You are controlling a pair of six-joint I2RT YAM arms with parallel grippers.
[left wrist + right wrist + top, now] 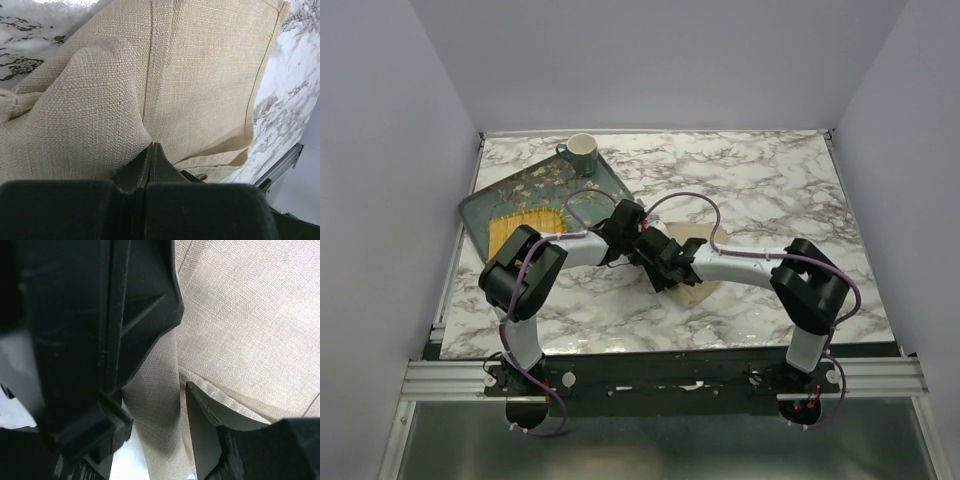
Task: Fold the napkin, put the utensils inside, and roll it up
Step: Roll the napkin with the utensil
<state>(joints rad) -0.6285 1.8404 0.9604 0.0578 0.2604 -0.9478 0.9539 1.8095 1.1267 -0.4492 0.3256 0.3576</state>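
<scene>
Left end effector (pixel 152 146) pinches one napkin (pixel 210 75).

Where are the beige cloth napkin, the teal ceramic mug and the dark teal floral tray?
Beige cloth napkin (pixel 200 75): left wrist view, flat woven middle.
Teal ceramic mug (pixel 585 163): top view, its outer wall.
Dark teal floral tray (pixel 535 185): top view, bare patterned floor.

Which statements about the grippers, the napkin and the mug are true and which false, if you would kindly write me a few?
1. The left gripper is shut, pinching a raised fold of the napkin. True.
2. The right gripper is shut too. False: its jaws stand apart, with cloth between them.
3. The mug stands on the napkin. False: it stands at the floral tray's far corner, apart from the napkin.
4. The napkin lies on the marble table. True.
</scene>
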